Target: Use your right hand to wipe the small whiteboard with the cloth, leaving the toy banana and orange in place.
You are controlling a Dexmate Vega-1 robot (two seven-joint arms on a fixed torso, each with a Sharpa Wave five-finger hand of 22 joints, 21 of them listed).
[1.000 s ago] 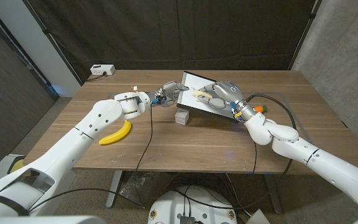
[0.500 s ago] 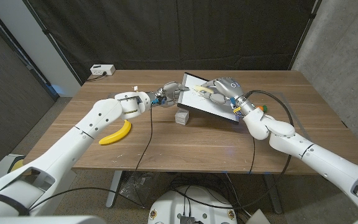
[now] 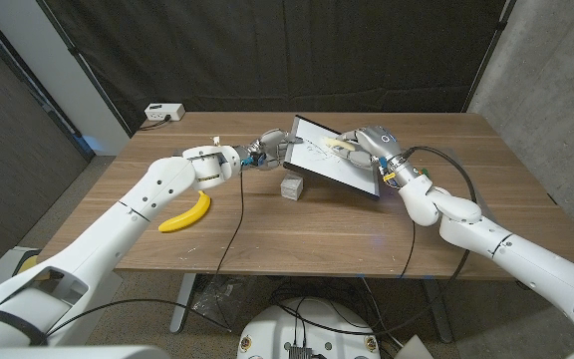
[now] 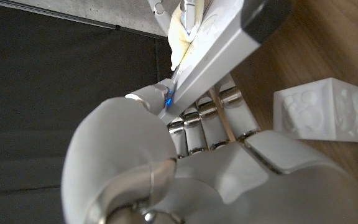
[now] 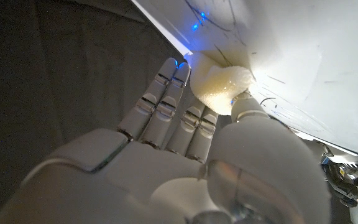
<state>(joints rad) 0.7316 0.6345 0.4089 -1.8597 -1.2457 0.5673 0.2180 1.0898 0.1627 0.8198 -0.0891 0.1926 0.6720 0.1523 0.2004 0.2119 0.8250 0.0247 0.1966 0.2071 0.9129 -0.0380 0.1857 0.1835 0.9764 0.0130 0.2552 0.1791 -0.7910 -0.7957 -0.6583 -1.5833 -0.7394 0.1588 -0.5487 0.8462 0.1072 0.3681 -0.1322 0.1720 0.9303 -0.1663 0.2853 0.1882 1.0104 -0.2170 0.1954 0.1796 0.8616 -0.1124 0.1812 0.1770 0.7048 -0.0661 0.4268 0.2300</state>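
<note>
Whiteboard [image 3: 332, 158] upper centre of head frame, propped tilted, my left hand [image 3: 265, 150] clamped on its left edge. My right hand [image 3: 362, 142] presses pale yellow cloth [image 3: 335, 146] against board face near top edge, fingers closed over cloth. Wipe underway, I judge: faint pen marks visible beside cloth in right wrist view, lower board not yet covered. Toy banana [image 3: 186, 215] left of centre on table [image 3: 297, 234], untouched. Orange I can't make out. White cube [image 3: 290, 186] just below board.
</note>
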